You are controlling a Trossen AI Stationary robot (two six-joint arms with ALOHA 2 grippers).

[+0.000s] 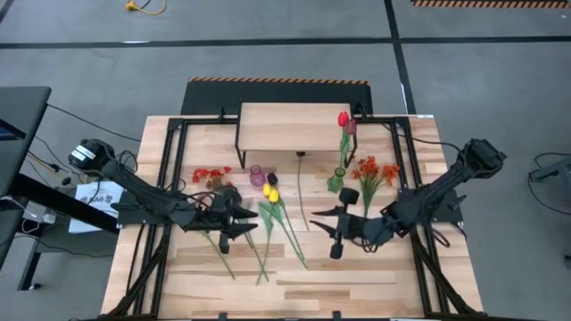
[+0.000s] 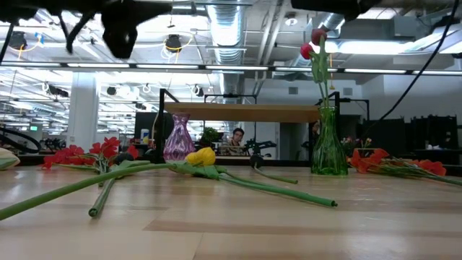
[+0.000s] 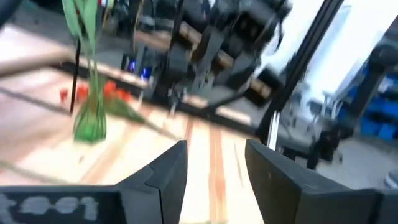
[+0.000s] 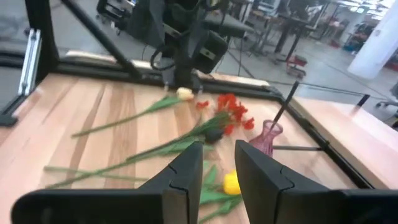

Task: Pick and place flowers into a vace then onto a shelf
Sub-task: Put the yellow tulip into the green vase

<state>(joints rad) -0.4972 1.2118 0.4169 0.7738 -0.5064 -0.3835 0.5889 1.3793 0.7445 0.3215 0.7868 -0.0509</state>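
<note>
1. High view: the shelf [image 1: 294, 125] stands at the table's [image 1: 357, 276] far edge, its board bare. A green vase [image 1: 336, 181] sits right of centre, in front of the shelf's right end, with 2 red-headed flowers [image 1: 344, 120] in it. A purple vase [image 1: 257, 176] stands left of centre, with no stems in it as far as can be seen. Yellow tulips [image 1: 270, 193] and loose stems lie mid-table; 1 orange-red spray [image 1: 211, 176] lies toward the left side, another [image 1: 375, 169] toward the right. The left gripper [image 1: 234, 219] and the right gripper [image 1: 340, 225] hover over the middle, facing each other.

2. Low view: the green vase stands upright on the table, not on the shelf. The purple vase is upright too. The grippers hang above, clear of the flowers.

3. Left wrist view: the fingers [image 3: 171, 171] stand spread, nothing between them.

4. Right wrist view: the fingers [image 4: 186, 171] stand apart with a narrower gap, also empty.

5. Assessment: roughly 2 stems placed; most flowers remain on the table, and neither vase has reached the shelf.
</note>
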